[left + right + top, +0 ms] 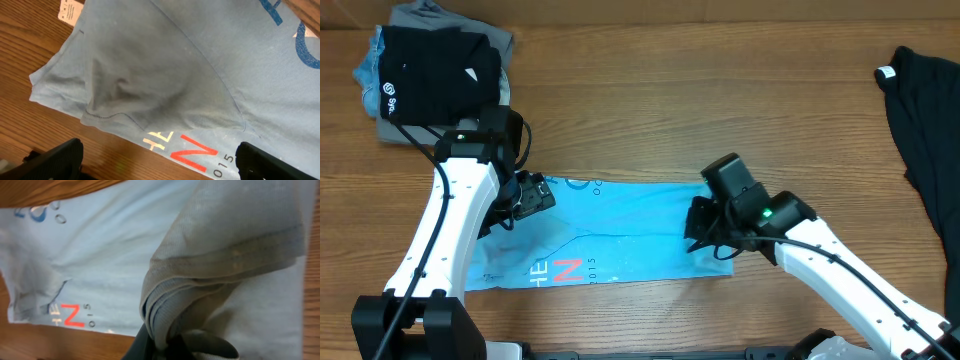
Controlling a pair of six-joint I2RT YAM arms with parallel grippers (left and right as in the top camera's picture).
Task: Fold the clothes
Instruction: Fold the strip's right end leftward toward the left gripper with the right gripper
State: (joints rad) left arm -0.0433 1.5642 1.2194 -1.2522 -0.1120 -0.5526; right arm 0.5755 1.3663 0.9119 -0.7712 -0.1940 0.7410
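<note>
T-shirt (620, 235) in light blue lies as a folded strip at the centre of the table (720, 120). Right gripper (165, 342) pinches its bunched hem at 3 o'clock, probably to carry that end over; left gripper (528, 196) hovers wide open over the 9 o'clock end.

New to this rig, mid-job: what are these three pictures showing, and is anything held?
Two robot arms work at a wooden table. The wide picture looks down from above; the other two come from a camera on each wrist. A light blue T-shirt lies partly folded in the middle. The right arm's fingers are shut on a bunched edge of it; the left arm's fingers stand open over it, holding nothing. A clothes pile sits top left, a black garment at the right edge.
</note>
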